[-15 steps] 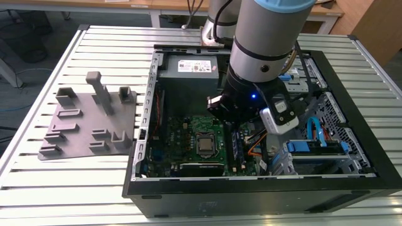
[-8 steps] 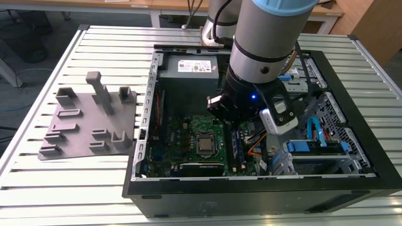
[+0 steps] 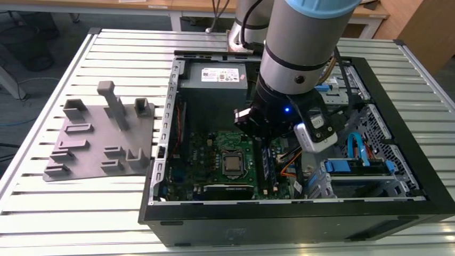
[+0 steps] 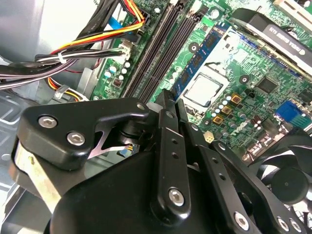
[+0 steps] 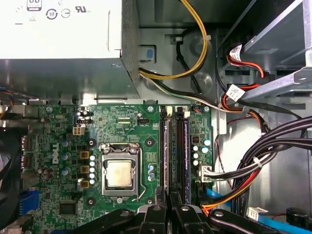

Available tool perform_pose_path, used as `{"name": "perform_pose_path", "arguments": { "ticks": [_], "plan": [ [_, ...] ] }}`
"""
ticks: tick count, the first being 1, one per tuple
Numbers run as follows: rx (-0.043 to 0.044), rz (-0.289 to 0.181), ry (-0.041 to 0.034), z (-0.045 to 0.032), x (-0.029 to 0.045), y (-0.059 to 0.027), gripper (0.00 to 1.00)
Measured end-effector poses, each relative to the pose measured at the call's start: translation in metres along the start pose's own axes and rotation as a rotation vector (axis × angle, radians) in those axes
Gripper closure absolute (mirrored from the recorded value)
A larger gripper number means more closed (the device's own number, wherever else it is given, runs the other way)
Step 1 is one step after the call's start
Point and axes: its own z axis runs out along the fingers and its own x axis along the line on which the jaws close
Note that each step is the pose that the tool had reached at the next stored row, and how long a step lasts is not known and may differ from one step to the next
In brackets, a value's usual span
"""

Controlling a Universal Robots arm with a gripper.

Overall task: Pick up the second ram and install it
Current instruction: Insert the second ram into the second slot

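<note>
The gripper [image 5: 170, 214] is hanging low inside an open computer case [image 3: 284, 217], right over the row of memory slots on the green main board [image 5: 122, 129]. It is almost closed, and it is most likely pinching something. Just ahead of its tip in the first wrist view, a long dark strip that looks like the second ram [image 5: 181, 153] is standing on edge in the slot row, running straight away from the gripper. Whether it is fully seated cannot be told. In the exterior view the same dark strip [image 3: 267, 166] is lying directly below the gripper [image 3: 257, 136]. In the second wrist view the gripper [image 4: 173, 105] is sitting close above the black slots, and a bluish memory board [image 4: 204, 53] is standing just beside them. Next to that board, the silver processor [image 5: 119, 174] is sitting in its socket. Beyond the far end of the slots from the gripper, the grey power supply [image 5: 58, 44] is filling that end of the case. On the side of the slots away from the processor, bundles of black, yellow and red cables [image 5: 253, 165] are looping near the gripper. Well apart from the gripper, outside the case, a grey plastic fixture [image 3: 99, 140] with upright posts is resting on the slatted metal worktop [image 3: 85, 213].
</note>
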Motion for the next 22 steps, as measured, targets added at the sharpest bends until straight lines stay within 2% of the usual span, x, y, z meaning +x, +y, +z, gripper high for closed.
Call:
{"name": "perform_pose_path", "arguments": {
  "ticks": [22],
  "plan": [
    [0.0001, 0.0, 0.0, 0.0117, 0.0, -0.0008, 0.86]
  ]
}}
